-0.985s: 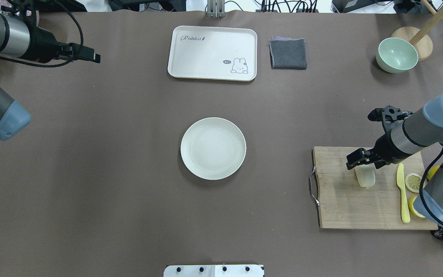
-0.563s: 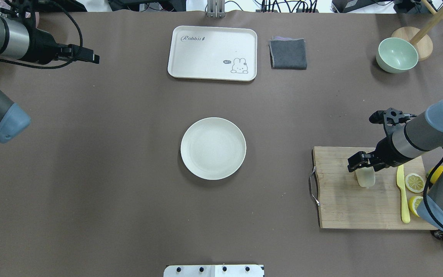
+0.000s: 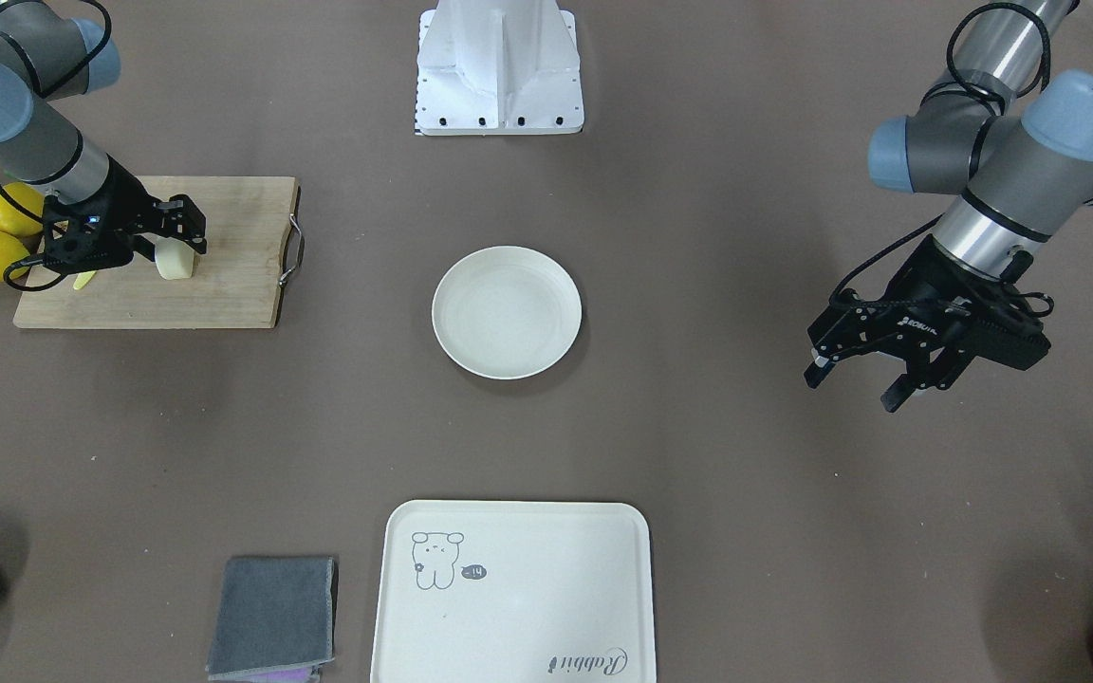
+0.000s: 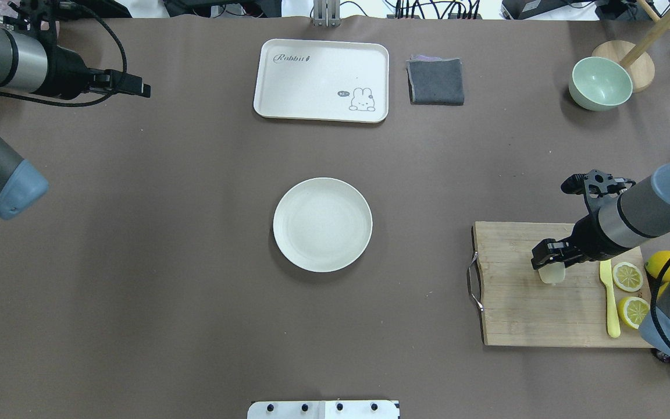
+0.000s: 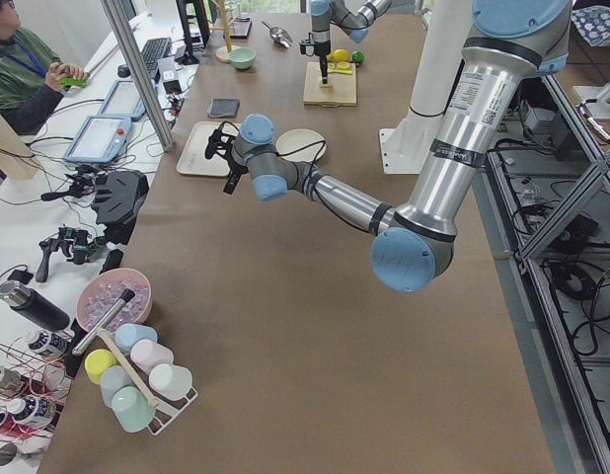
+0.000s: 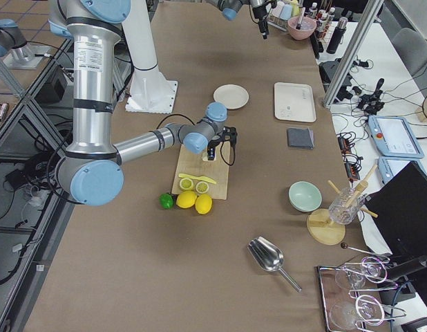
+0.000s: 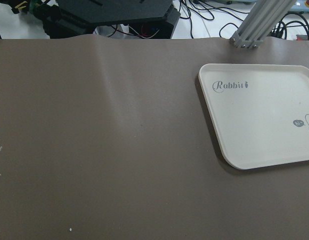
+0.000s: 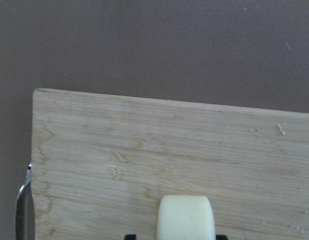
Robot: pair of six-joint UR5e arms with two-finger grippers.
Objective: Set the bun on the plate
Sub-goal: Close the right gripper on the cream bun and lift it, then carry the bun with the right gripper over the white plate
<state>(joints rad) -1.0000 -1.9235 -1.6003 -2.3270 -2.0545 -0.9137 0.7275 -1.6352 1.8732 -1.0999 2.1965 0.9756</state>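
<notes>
A: Spotted the right gripper (image 4: 547, 256) sitting lower than a second ago, lower right of the overhead view. Down over the bun (image 4: 552, 274) now and covering most of it, instead of hanging above. Grabbed yet?

B: Hard to call. Checked the right wrist view: bun at bottom centre, flat on the cutting board (image 4: 512, 308), a dark fingertip showing on each side. Straddling for sure, but can't tell whether actually pinched or just bracketed. Yellow knife (image 4: 608, 297) and lemon slices (image 4: 627, 276) off to the right on the same board, not touched.

A: So approach done, grip pending?

B: Pretty much. Nothing lifted, nothing carried. Further up, dead centre of frame, the plate (image 4: 322, 224), well apart from the board, so a fair sideways haul left after the squeeze. Worth going gentle: looks smooth and soft, could squish or slip.

A: And the left gripper (image 3: 855, 384)?

B: Parked upper left in the overhead, fingers spread, holding nothing, same spot as before. Beyond that, top of frame, the tray (image 4: 312, 81). Not involved.
</notes>
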